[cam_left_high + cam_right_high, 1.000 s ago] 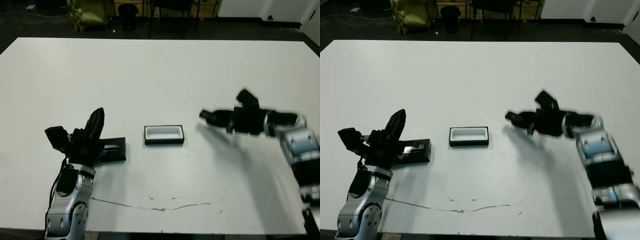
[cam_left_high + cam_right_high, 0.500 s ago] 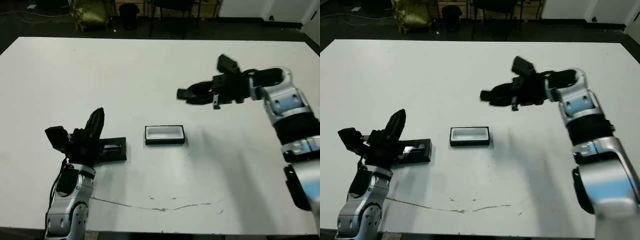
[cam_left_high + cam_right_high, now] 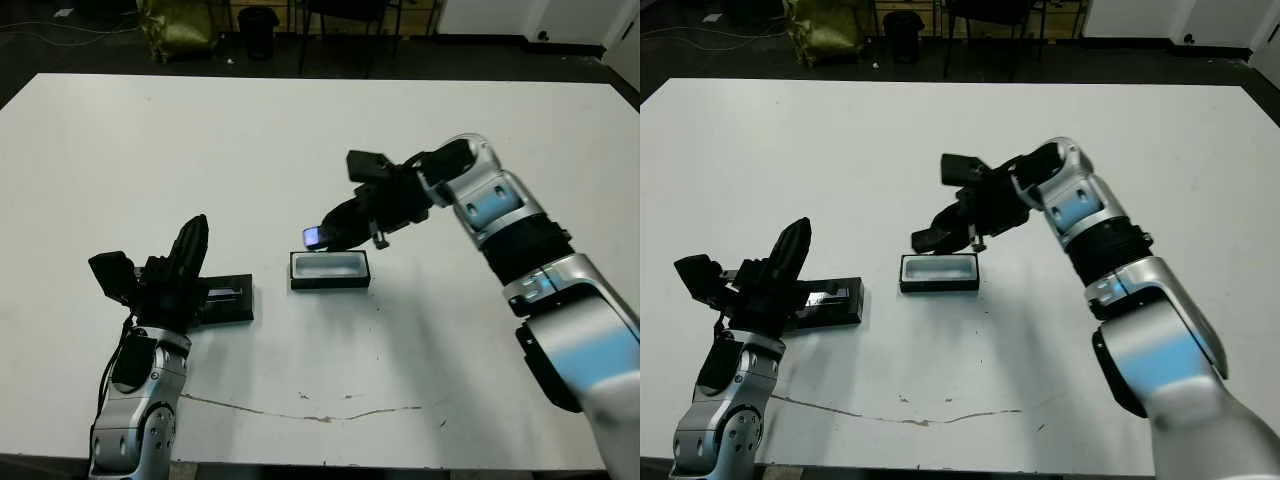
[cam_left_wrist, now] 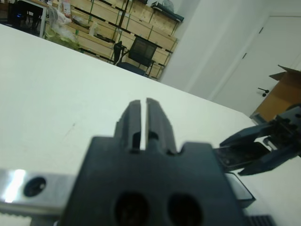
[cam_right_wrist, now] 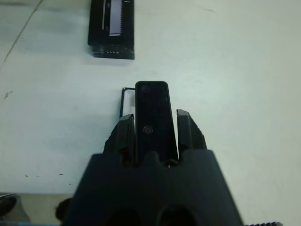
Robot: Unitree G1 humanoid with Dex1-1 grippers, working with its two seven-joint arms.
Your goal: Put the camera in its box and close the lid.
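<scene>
Camera (image 5: 152, 120) clamped between right gripper (image 5: 153, 134) fingers above box (image 3: 329, 270).

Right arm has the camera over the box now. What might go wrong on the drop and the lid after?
1. The camera is held between the right gripper fingers, and the box looks barely longer than it, so a slightly skewed release might leave it propped on a wall.
2. The lid lies right by the left gripper, which is shut; a careless move may knock it.
</scene>
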